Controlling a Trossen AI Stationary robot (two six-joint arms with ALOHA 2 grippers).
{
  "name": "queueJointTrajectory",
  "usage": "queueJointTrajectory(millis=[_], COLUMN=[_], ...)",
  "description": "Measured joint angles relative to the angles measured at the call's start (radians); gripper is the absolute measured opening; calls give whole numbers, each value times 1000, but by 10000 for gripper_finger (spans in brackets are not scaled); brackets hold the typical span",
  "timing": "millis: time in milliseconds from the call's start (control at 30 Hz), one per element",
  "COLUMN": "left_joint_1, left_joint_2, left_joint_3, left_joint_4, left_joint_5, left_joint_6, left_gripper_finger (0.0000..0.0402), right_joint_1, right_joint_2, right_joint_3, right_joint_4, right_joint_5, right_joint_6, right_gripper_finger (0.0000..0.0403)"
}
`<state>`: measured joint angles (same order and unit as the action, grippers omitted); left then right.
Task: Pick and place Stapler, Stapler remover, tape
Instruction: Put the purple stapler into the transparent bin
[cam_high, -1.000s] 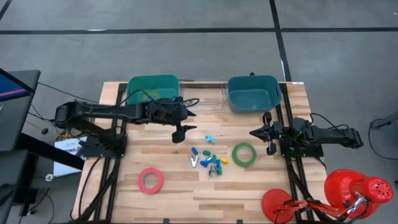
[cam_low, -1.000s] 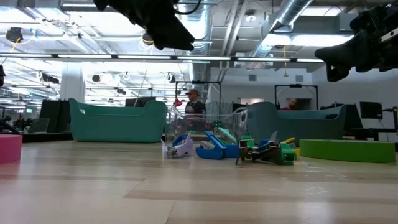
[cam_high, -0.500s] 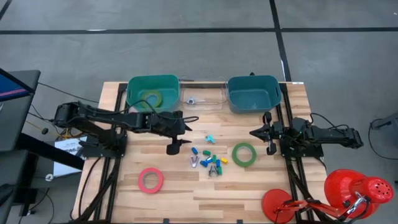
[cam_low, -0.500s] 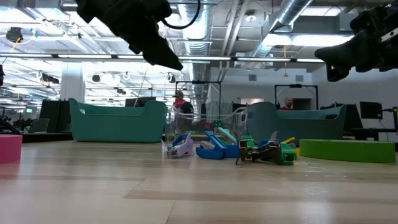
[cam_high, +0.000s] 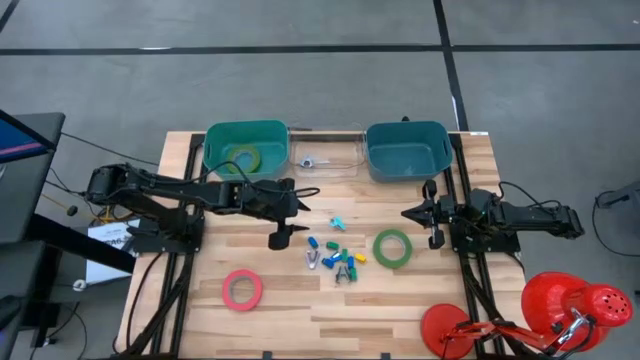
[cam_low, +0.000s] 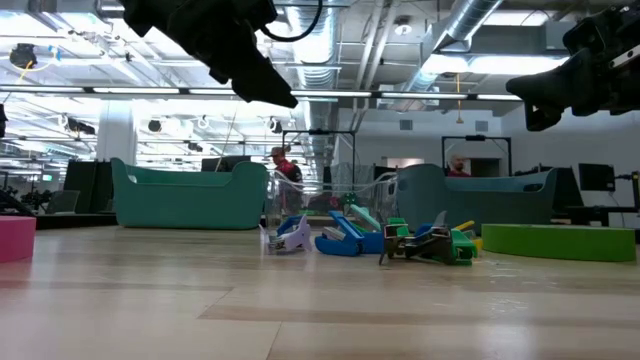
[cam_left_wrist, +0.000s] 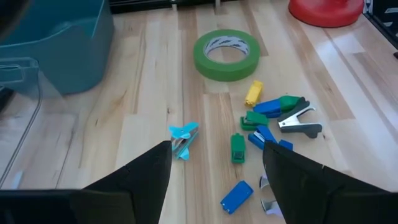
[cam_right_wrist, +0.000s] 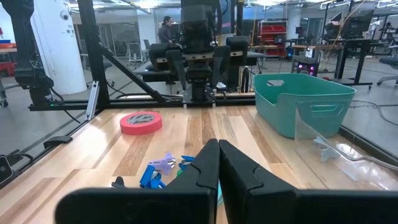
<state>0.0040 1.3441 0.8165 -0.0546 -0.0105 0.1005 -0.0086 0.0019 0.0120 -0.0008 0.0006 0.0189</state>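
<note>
Left wrist view: left gripper (cam_left_wrist: 214, 163), jaws wide and empty, hovers over scattered small pieces (cam_left_wrist: 267, 121); green tape (cam_left_wrist: 226, 54) lies beyond. Right gripper (cam_high: 432, 215) waits, jaws closed.

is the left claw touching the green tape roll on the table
Apart. The high view shows the left claw hanging open over bare wood, with the pile of small coloured pieces lying between it and the green tape roll.

Four cameras on one wooden table

One looks straight down on the whole table (cam_high: 300, 300); one sits at tabletop height, facing the room; each wrist camera looks across the table, sharing the small coloured pieces (cam_high: 335, 258) at its middle.
</note>
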Motion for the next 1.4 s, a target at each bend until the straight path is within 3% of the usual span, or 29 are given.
queueJointTrajectory(millis=[800, 1400], left_joint_1=[-4, 10], left_joint_2=[51, 181], left_joint_3=[8, 243], left_joint_4=[61, -15], left_joint_5=[22, 58], left_joint_6=[22, 26], left_gripper_finger=[235, 235], right_joint_1=[0, 0], right_joint_2=[0, 2], right_joint_3=[0, 0], right_joint_4=[-1, -1], right_joint_5=[0, 0], right_joint_6=[0, 0], right_gripper_finger=[0, 0])
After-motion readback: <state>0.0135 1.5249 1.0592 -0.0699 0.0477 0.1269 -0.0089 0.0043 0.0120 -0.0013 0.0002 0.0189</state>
